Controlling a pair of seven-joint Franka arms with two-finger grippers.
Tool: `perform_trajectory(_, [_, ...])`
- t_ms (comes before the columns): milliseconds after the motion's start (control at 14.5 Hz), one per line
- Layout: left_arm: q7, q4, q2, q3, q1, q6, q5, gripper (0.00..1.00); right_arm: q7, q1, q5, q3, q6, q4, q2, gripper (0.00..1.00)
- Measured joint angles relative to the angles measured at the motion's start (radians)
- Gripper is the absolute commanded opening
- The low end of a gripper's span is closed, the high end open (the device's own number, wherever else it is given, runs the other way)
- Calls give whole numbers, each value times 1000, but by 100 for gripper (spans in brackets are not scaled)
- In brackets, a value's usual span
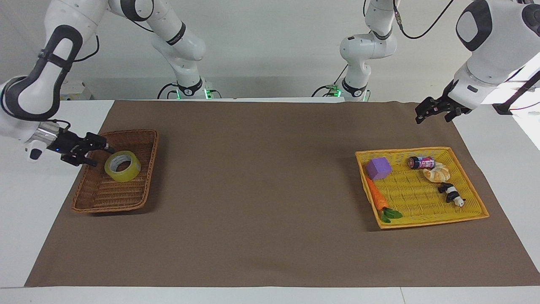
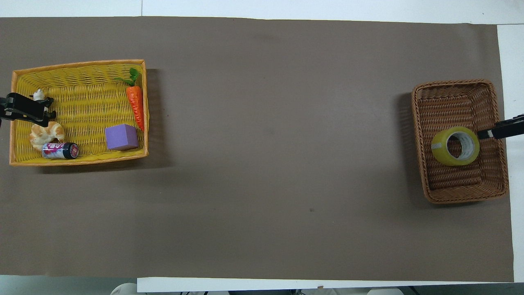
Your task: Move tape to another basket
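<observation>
The yellow tape roll (image 1: 122,166) lies flat inside the brown wicker basket (image 1: 110,206), at the right arm's end of the table. It also shows in the overhead view (image 2: 455,146), in the basket (image 2: 454,84). My right gripper (image 1: 98,154) is open and empty, just off the roll over the basket's outer rim; in the overhead view it (image 2: 488,134) is apart from the tape. My left gripper (image 1: 423,115) hangs open and empty in the air over the yellow basket's outer end (image 2: 44,114).
The yellow woven basket (image 1: 422,150) at the left arm's end holds a purple cube (image 1: 378,168), a toy carrot (image 1: 377,198), a panda figure (image 1: 450,194), a croissant (image 1: 437,172) and a small can (image 1: 421,162). A brown mat (image 1: 261,190) covers the table.
</observation>
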Motion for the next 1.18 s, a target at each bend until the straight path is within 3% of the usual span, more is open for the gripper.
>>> perform_trajectory(277, [0,-18,-21,-1,-6,1,0,99,396,144,-207,6,-39,15,-176,100])
perform_trajectory(484, [0,-54,-35,-1,-7,40,0,99,581,202,-255,8,-156,28,-256,100])
perform_trajectory(761, [0,-76,-33,0,-7,58,-1,99,617,214,-260,10,-286,155,-243,100])
perform_trajectory(1176, [0,-81,-33,6,-6,58,-1,99,627,258,-294,4,-329,233,-194,100])
